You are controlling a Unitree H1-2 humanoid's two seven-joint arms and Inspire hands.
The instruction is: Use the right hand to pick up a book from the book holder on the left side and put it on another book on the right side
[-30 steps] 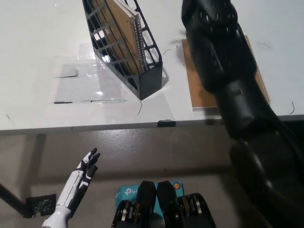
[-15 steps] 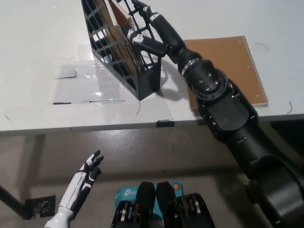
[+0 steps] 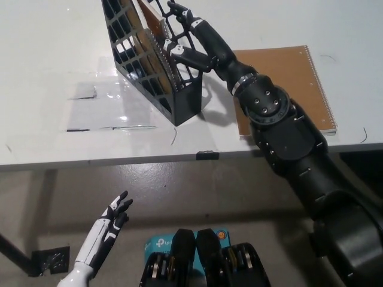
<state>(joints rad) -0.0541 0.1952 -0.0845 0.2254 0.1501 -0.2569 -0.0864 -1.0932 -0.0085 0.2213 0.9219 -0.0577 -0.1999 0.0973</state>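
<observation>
Right hand [image 3: 188, 39]: black, jointed; fingers extended at the top edge of the book [image 3: 152, 27] at the holder's open side.
Book: brown card cover, wire spiral spine, upright and tilted inside the book holder [image 3: 158, 72].
Book holder: black plastic lattice, slanted, left of the forearm.
Second book [image 3: 287, 84]: flat brown spiral notebook on the white table [image 3: 54, 66], under the right arm.
Left hand [image 3: 111, 221]: white, released, fingers spread, low and well apart.

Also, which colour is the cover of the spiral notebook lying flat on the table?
Brown, like kraft cardboard; the spiral notebook shows best in the head view.
</observation>
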